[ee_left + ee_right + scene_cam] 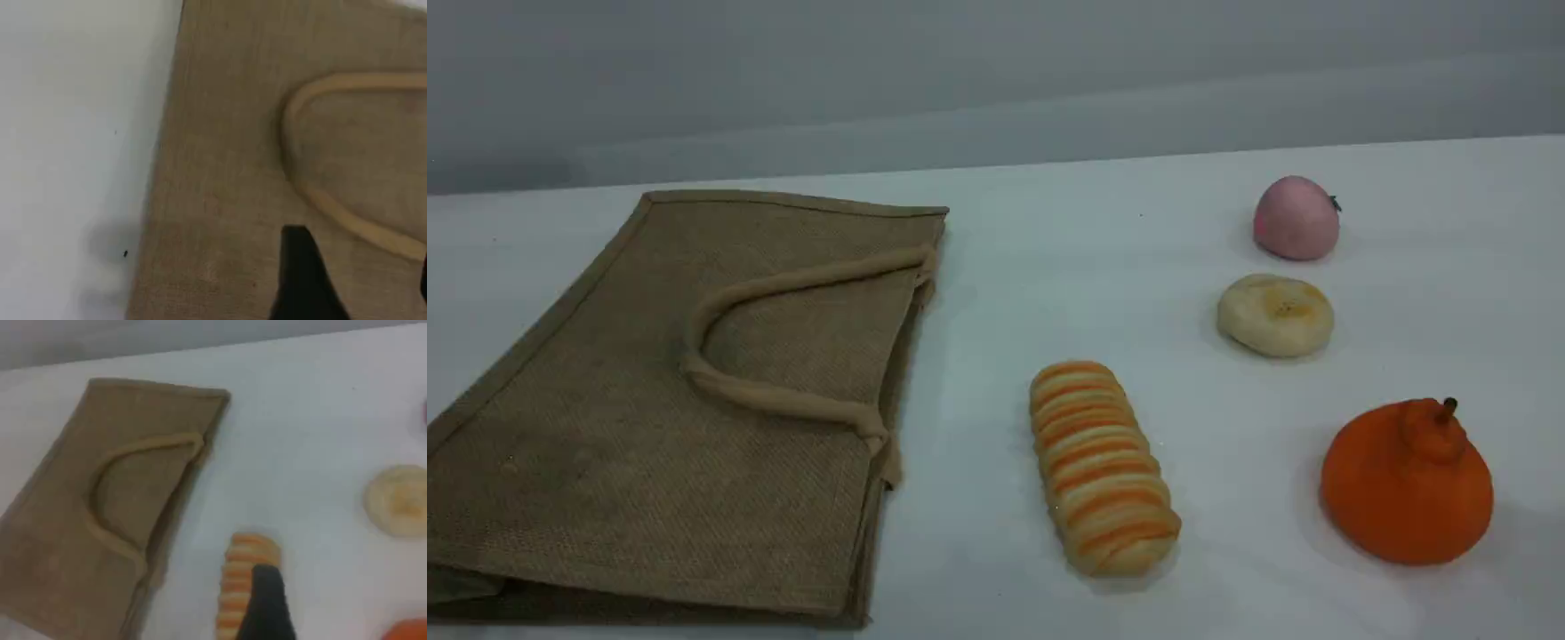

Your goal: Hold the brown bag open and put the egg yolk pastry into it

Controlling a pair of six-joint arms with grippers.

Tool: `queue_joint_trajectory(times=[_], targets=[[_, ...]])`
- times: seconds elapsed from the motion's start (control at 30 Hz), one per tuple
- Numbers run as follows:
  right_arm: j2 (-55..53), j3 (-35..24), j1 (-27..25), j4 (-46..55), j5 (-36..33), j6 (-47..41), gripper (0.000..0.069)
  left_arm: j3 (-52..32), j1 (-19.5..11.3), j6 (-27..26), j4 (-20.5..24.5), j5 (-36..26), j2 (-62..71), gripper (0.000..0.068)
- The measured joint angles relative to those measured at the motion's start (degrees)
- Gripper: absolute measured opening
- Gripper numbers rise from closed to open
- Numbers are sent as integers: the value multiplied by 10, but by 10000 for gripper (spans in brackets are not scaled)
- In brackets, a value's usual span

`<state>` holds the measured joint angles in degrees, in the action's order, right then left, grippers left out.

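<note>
Currently, by label:
Left gripper (360, 280): hung above the brown bag (267, 167), jaws parted, nothing held.
Right gripper (267, 603): spread wide, empty, above the striped roll (243, 583).
Handle (783, 284): lay flat on the bag's upper panel.
Egg yolk pastry (1276, 315): sat on the desk (1103, 249), well apart from the bag, between pink fruit (1296, 218) and orange fruit (1405, 484).
Advice: pinch only the upper handle, lift to open the mouth.

White table (1120, 231) (grey wall (996, 71) behind)
</note>
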<state>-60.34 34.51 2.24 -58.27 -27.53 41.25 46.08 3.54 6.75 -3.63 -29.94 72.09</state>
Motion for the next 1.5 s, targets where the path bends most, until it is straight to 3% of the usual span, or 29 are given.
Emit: queue_joint_trajectory(times=[0.3, 0.53, 0.93, 1.5], targets=[[-126, 60, 1, -88, -13, 86, 479, 5, 0, 0, -28, 78, 164, 377], [-175, 60, 1, -140, -18, 144, 479, 66, 0, 0, -40, 84, 274, 377], [-181, 60, 1, -150, -21, 163, 479, 163, 18, 0, -41, 80, 390, 377], [-181, 60, 1, -150, -15, 163, 479, 210, 30, -5, -41, 91, 469, 361]])
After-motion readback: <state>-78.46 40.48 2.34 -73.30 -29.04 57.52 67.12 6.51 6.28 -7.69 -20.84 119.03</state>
